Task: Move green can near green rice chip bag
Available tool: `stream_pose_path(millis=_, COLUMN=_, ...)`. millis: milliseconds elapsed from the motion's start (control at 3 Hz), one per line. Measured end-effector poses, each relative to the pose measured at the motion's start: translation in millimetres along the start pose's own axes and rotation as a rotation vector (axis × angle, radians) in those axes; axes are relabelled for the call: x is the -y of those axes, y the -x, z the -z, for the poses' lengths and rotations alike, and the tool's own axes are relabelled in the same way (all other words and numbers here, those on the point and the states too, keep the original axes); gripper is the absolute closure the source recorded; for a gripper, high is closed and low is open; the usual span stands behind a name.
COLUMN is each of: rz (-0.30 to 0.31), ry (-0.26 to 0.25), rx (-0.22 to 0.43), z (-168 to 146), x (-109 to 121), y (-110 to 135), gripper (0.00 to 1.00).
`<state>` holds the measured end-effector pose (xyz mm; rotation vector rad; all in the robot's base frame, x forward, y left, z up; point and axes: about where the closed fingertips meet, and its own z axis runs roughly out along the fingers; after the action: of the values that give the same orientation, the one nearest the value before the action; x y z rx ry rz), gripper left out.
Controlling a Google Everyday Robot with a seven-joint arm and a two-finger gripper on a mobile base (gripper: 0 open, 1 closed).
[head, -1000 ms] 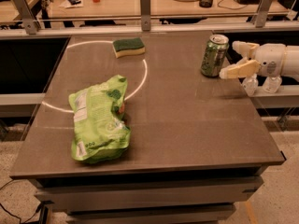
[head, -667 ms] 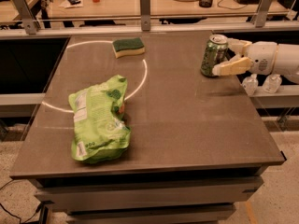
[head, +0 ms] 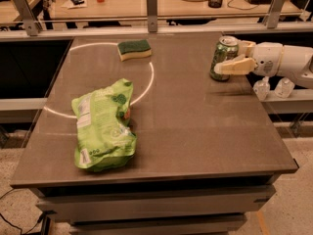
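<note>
Gripper [head: 230, 58]: we see it at the table's [head: 195, 126] right edge, jaws spread, straddling the green can [head: 221, 53].
Green rice chip bag [head: 102, 126]: well apart, front-left.

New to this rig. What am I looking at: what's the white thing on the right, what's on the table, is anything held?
One camera, looking down at a dark table from its front edge; its mount isn't on record. The white thing is a robot arm reaching in from the right. Its hand sits at the upright green can near the table's far right edge; whether it grips the can can't be told. Also on the table: a crumpled green rice chip bag at front left, and a green-and-yellow sponge at the back.
</note>
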<state>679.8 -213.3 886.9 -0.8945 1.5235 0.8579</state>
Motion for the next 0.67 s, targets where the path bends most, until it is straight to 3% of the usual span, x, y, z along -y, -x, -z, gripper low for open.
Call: stream_pose_path(millis=667, rz=0.021, ry=0.036, rx=0.004, z=-0.9, x=-2.2, y=2.8, gripper=0.64)
